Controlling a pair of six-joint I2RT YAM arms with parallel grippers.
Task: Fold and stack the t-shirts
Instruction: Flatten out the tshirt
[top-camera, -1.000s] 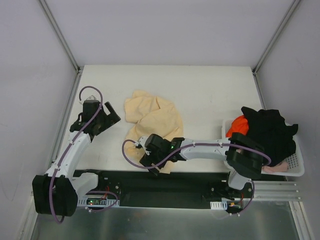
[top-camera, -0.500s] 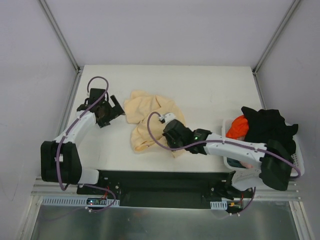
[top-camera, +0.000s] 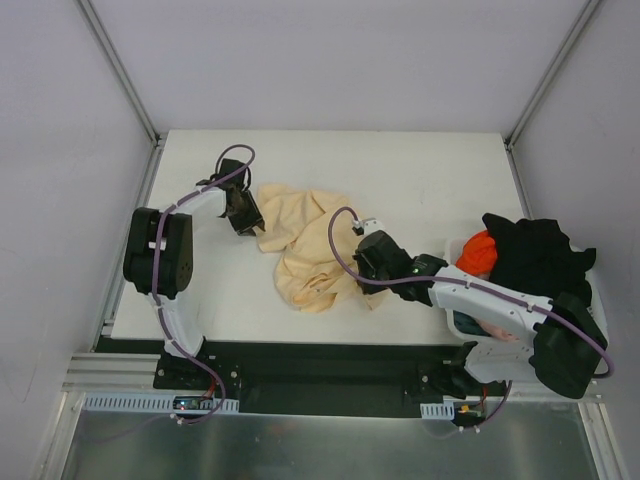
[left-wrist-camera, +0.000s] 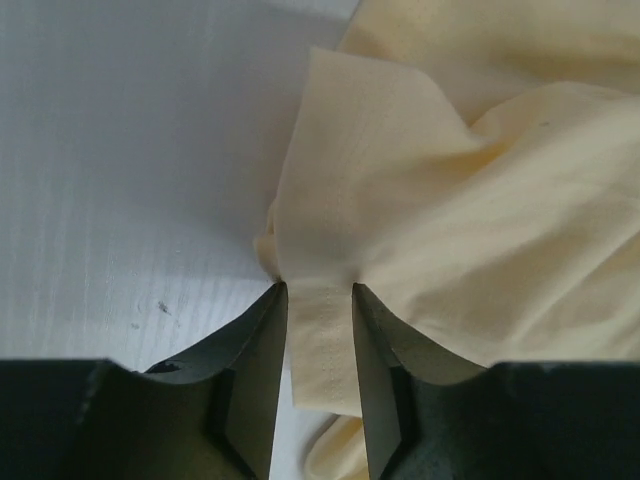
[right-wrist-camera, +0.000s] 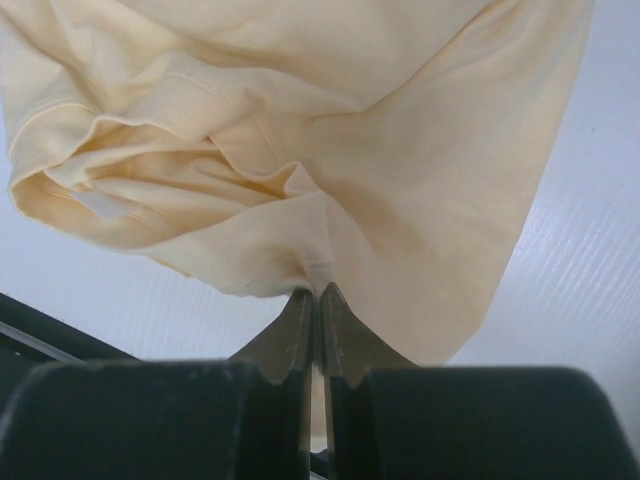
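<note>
A pale peach-yellow t-shirt (top-camera: 305, 250) lies crumpled in the middle of the white table. My left gripper (top-camera: 246, 216) is at its far-left corner. In the left wrist view the left gripper (left-wrist-camera: 318, 290) has a flat strip of the shirt's edge (left-wrist-camera: 320, 340) filling the gap between its fingers. My right gripper (top-camera: 360, 268) is at the shirt's right side. In the right wrist view the right gripper (right-wrist-camera: 318, 292) is shut on a bunched fold of the shirt (right-wrist-camera: 300, 130). More t-shirts, black (top-camera: 540, 258), orange (top-camera: 478, 250) and pinkish (top-camera: 548, 338), are piled in the basket.
A white lattice basket (top-camera: 592, 342) stands at the table's right near corner. Grey walls and metal posts close in the table on the left, back and right. A black base plate (top-camera: 330, 365) runs along the near edge.
My left arm swung across to the shirt's far-left corner and its jaws narrowed on the cloth. My right gripper shut on the shirt's near edge and dragged it right and away from the front.
</note>
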